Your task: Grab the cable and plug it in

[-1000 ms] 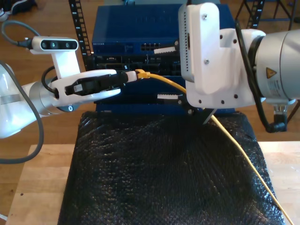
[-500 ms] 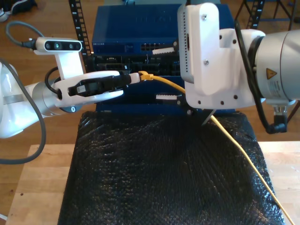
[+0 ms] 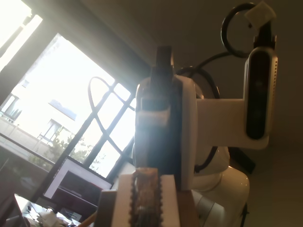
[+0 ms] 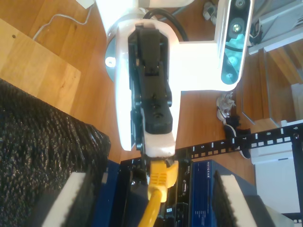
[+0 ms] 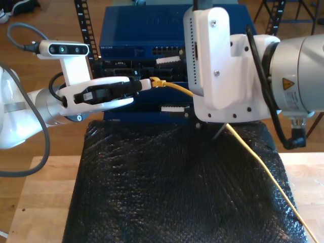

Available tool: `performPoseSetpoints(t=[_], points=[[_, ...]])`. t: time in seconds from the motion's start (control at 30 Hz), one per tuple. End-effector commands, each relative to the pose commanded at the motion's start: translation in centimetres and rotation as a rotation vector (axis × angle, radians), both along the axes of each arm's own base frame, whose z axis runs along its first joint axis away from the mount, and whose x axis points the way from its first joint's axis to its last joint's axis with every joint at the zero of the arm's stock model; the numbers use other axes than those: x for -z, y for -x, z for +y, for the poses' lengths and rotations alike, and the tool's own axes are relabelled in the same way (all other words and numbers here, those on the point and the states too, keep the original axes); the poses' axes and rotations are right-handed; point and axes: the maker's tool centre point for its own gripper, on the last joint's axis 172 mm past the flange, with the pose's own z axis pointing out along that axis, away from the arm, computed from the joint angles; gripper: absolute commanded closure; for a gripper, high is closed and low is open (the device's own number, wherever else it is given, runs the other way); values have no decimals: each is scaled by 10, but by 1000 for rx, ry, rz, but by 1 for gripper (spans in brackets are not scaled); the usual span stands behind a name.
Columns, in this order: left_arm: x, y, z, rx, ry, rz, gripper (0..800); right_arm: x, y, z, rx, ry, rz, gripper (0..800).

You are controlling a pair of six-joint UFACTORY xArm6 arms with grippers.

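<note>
The yellow cable point(image 5: 253, 158) runs from the exterior view's lower right across the black mat up to its plug end point(image 5: 155, 80). My first gripper point(image 5: 145, 84), reaching in from the exterior view's left, is shut on that plug end, just in front of the blue rack units point(image 5: 142, 35). The first wrist view shows its toothed pads point(image 3: 124, 198) closed on the plug. My second gripper point(image 5: 170, 84) stands open, one white finger point(image 5: 168, 59) above the cable and one below. In the second wrist view the cable point(image 4: 157, 194) passes between its spread fingers point(image 4: 78, 201) without touching them.
A black bubble-wrap mat point(image 5: 167, 192) covers the wooden table point(image 5: 45, 202). Behind it stand stacked blue network units with a row of ports point(image 5: 163, 50) and black perforated rack rails point(image 5: 83, 25). The second arm's bulky white body point(image 5: 228, 66) hides the units' part at the exterior view's right.
The second arm has shifted toward the exterior view's left, its open fingers now further along the cable. The first gripper moved slightly right a second ago and has since held still.
</note>
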Motion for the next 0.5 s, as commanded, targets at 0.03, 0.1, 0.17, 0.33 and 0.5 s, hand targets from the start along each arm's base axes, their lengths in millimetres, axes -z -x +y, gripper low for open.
performPoseSetpoints(t=[0.03, 0.1, 0.17, 0.33, 0.5], points=[[0, 0, 0, 0, 0, 0, 787, 0, 0, 0, 0, 0, 0, 240], [0, 0, 0, -2, 0, 1, 787, 0, 0, 0, 0, 0, 0, 261], [0, 0, 0, -2, 0, 1, 787, 0, 0, 0, 0, 0, 0, 304], [0, 0, 0, 0, 0, 1, 787, 0, 0, 0, 1, -1, 1, 318], [1, 1, 0, 1, 0, 3, 787, 0, 0, 0, 1, -1, 1, 326]])
